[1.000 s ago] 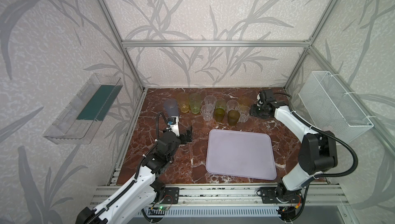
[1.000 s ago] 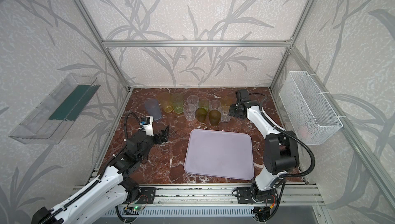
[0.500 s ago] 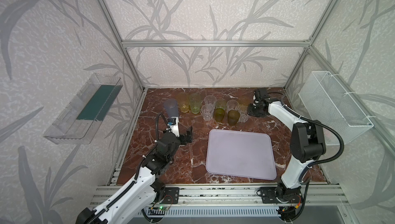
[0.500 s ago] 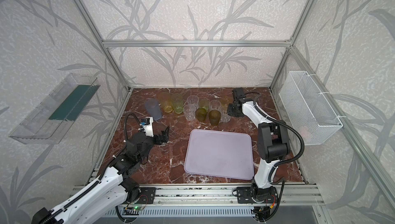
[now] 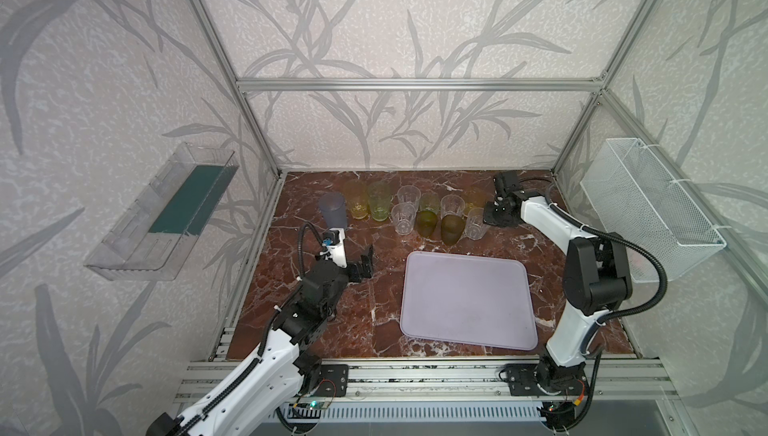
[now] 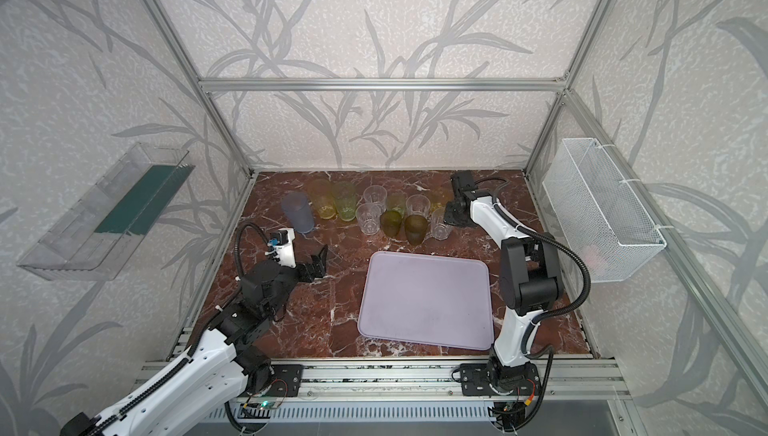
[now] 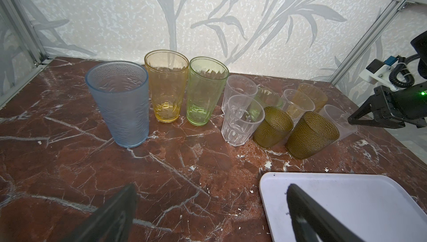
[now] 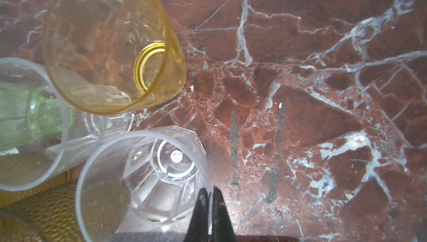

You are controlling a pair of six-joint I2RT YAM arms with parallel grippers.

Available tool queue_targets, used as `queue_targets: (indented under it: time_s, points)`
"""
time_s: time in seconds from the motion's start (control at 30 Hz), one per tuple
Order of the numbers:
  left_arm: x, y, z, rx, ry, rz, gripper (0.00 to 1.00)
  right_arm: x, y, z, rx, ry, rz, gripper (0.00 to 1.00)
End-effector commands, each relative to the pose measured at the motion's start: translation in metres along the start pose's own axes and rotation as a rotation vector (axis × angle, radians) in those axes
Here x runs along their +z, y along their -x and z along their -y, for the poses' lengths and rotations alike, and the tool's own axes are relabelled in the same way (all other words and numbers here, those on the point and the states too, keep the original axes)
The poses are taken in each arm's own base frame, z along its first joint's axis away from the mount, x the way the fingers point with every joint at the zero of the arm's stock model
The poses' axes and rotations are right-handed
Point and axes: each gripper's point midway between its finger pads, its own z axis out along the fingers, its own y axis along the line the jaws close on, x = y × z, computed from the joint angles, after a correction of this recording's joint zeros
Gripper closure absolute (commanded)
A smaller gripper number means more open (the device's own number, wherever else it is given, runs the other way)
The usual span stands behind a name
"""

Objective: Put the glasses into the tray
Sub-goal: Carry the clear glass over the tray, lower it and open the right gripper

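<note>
Your right tool (image 8: 209,192) is clenched on the wall of the clear tumbler (image 8: 143,183), one finger inside the rim and one outside. That tumbler stands upright at the end of the cluster of glasses (image 5: 428,210) nearest the far right corner of the tabletop (image 5: 374,321). All the glasses stand along the tabletop's far edge, and the tray (image 5: 465,301), lying toward the near edge a little right of the middle, holds none. Your left tool (image 5: 362,265) hangs released above bare tabletop to the left of the tray. Expect the tumbler to be light, stiff and slick. Whether it is glass or plastic I cannot tell from here, so treat it as breakable. A pinch at one spot on the rim lets it swing, so lift it straight up and slowly. The amber tumbler (image 8: 111,44) and the olive-brown tumbler (image 8: 46,206) stand just beside it and could be nudged.
</note>
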Motion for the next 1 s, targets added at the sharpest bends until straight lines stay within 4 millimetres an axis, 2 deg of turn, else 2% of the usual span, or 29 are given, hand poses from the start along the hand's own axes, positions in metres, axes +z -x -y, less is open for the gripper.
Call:
queue_targets:
  time_s: [0.0,0.33,0.37,0.47,0.73,0.97]
  points:
    - [-0.001,0.0,-0.001,-0.003,0.001,0.012,0.01,-0.01,0.001,0.009,-0.019,-0.055,0.004,1.0]
    - [0.0,-0.001,0.0,-0.013,-0.002,0.002,0.01,-0.039,-0.006,0.022,-0.022,-0.077,0.041,1.0]
    - [0.0,-0.001,0.0,-0.015,-0.001,0.003,0.01,-0.053,-0.003,0.023,-0.017,-0.071,0.068,1.0]
    - [0.0,-0.001,0.0,-0.022,-0.002,0.003,0.01,-0.069,-0.009,0.03,-0.013,-0.077,0.097,1.0]
    - [0.002,-0.003,0.002,-0.033,-0.01,-0.006,0.01,-0.108,-0.032,0.045,0.004,-0.068,0.15,1.0]
    - [0.003,-0.005,0.003,-0.038,-0.015,-0.011,0.01,-0.134,-0.068,0.058,0.002,-0.061,0.103,1.0]
